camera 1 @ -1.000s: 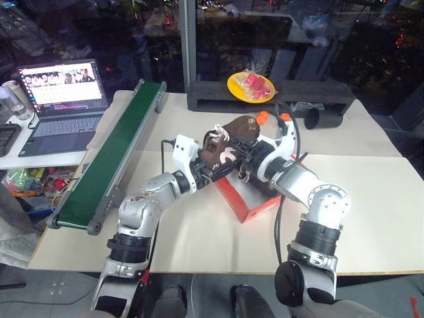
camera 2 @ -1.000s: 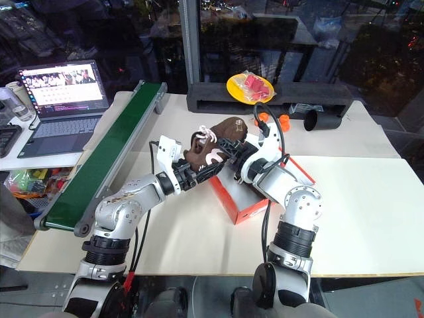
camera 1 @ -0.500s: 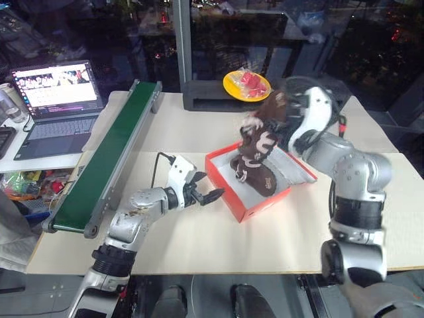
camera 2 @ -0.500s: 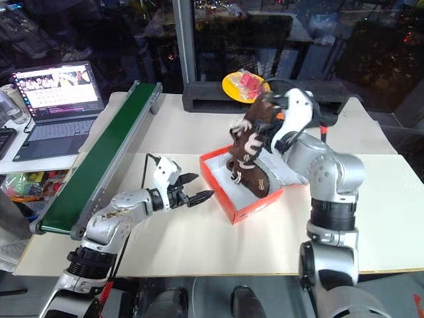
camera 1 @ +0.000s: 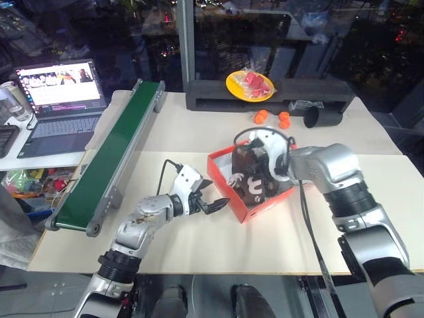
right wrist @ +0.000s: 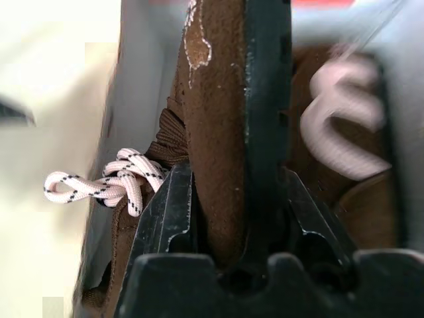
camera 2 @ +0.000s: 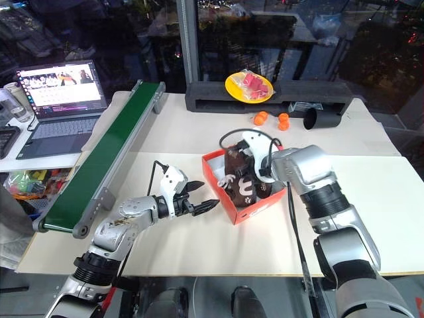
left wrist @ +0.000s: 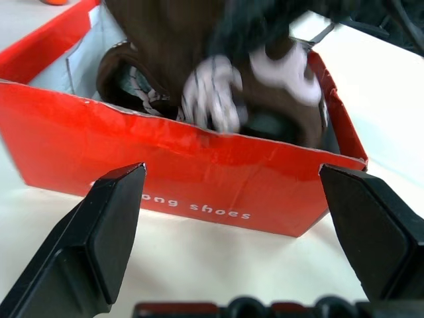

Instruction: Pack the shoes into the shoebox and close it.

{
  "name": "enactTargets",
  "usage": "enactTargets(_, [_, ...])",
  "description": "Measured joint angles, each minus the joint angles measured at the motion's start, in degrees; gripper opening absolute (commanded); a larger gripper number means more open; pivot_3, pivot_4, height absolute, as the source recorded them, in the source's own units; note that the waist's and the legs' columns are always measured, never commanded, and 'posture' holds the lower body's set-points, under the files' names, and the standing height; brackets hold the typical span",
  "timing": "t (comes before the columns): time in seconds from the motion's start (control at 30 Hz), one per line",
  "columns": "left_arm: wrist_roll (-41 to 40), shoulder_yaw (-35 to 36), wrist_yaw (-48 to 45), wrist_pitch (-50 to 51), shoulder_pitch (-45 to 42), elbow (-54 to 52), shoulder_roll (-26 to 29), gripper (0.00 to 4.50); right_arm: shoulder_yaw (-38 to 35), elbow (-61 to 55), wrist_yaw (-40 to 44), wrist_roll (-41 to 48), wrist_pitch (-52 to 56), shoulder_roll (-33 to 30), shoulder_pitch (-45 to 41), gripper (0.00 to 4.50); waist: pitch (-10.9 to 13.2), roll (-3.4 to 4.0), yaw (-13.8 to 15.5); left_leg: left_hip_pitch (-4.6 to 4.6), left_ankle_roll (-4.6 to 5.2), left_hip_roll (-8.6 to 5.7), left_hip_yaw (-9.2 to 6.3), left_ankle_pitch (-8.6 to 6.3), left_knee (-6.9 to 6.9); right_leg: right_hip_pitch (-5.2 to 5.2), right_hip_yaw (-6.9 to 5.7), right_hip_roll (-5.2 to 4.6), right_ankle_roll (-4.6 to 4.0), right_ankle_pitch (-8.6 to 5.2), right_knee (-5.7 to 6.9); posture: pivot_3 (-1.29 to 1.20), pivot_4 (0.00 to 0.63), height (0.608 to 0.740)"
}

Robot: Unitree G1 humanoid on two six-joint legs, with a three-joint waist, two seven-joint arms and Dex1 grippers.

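While your right claw (right wrist: pixel 225 199) pinched soft fuzzy shoe (camera 2: pixel 240 173) by collar inside shoebox (camera 2: pixel 225 199), left claw (camera 2: pixel 199 197) gaped empty beside it. Shoe looked light, floppy; thin cardboard walls would dent.

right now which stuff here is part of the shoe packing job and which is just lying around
Job:
shoes
shoebox
right gripper, clamped on a shoe
left gripper, open

Lying about:
laptop
green conveyor
yellow plate
orange balls
black cup
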Motion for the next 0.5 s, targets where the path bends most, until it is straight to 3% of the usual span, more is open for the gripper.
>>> enactTargets(0.17, [0.64, 0.01, 0.04, -0.10, 0.21, 0.11, -0.74, 4.47, 6.15, 15.19, 8.24, -7.14, -8.68, 5.00, -2.93, 1.43, 0.00, 0.00, 0.16, -0.01, 0.00, -0.01, -0.01, 0.00, 0.01, 0.02, -0.01, 0.00, 0.00, 0.00, -0.01, 0.00, 0.150, 0.733])
enactTargets(0.27, [0.70, -0.03, 0.01, -0.10, 0.26, 0.18, -1.24, 4.50, 5.78, 24.65, 10.86, -10.77, -13.50, 8.18, -5.39, 2.15, -0.01, -0.01, 0.25, 0.04, -0.01, -0.01, -0.02, 0.00, 0.02, 0.09, -0.04, 0.00, 0.00, 0.00, 0.00, 0.00, 0.150, 0.733])
enactTargets(0.43, [0.76, -0.12, -0.02, -0.10, 0.27, 0.18, -1.70, 4.50, 0.58, 31.79, 10.75, -12.02, -17.34, 10.26, -6.52, 3.81, -0.02, 0.00, 0.05, 0.21, -0.03, 0.00, -0.01, 0.02, 0.06, 0.16, -0.02, 0.00, -0.01, 0.01, 0.17, 0.00, 0.150, 0.733])
enactTargets(0.5, [0.79, -0.11, -0.05, -0.09, 0.26, 0.18, -1.68, 4.50, -2.39, 31.13, 9.25, -12.13, -16.88, 9.84, -6.86, 3.81, 0.01, 0.03, 0.08, 0.20, -0.05, 0.00, -0.02, 0.03, 0.06, 0.10, -0.02, 0.00, -0.01, 0.01, 0.22, 0.00, 0.150, 0.733])
